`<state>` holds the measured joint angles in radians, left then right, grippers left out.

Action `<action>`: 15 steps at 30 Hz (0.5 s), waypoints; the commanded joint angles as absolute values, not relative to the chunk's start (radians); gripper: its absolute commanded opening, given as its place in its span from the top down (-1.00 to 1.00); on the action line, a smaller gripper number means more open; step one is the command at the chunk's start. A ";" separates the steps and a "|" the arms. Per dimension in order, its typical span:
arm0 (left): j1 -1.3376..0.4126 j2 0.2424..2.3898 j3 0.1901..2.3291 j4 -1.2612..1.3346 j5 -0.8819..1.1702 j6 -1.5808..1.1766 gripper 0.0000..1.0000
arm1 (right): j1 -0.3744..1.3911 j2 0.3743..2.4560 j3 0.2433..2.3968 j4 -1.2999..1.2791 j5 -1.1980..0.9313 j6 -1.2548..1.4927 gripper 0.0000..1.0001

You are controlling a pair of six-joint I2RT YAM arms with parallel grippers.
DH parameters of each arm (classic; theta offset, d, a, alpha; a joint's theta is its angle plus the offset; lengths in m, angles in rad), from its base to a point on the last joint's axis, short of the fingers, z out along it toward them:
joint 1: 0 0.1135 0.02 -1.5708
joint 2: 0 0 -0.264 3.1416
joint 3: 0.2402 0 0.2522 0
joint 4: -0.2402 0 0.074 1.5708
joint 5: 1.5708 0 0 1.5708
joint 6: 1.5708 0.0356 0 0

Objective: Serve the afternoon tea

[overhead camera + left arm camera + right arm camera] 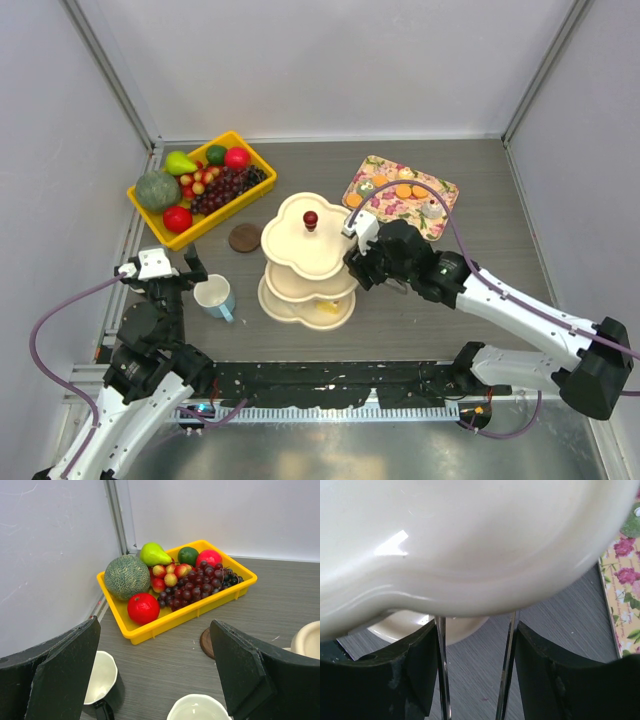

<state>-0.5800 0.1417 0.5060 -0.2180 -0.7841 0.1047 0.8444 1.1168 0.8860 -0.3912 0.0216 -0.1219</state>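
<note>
Right gripper (476, 635) half-open, empty, under the stand (470, 540); left gripper (155, 627) wide, empty, near the pale blue mug (213, 296); yellow bin (165, 625) holds fruit (142, 607).

Over at the far left of the grey wood-grain table (300, 165) there's a yellow bin (190, 616), set at an angle to the table's edges and packed with fruit: a netted green melon (127, 576), a pear (154, 554), a round green fruit (188, 555), two red ones (143, 608) (209, 558), a few small strawberries (167, 575) and a heap of dark grapes (197, 585). A flat brown disc (244, 237) lies on the table near the bin's near side, not touching it. Well apart, to the far right of centre, a floral rectangular tray (445, 190) also sits askew, and white wall panels (350, 60) close the table in.
</note>
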 commanded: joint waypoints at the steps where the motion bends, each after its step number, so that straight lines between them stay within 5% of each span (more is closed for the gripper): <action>1: -0.575 0.141 0.518 -0.189 -0.778 0.095 -0.99 | 0.850 1.023 0.881 -0.397 0.069 -0.117 -0.25; 15: -0.575 0.138 0.520 -0.189 -0.775 0.094 -0.99 | 0.850 0.868 0.839 -0.570 0.215 -0.069 -0.26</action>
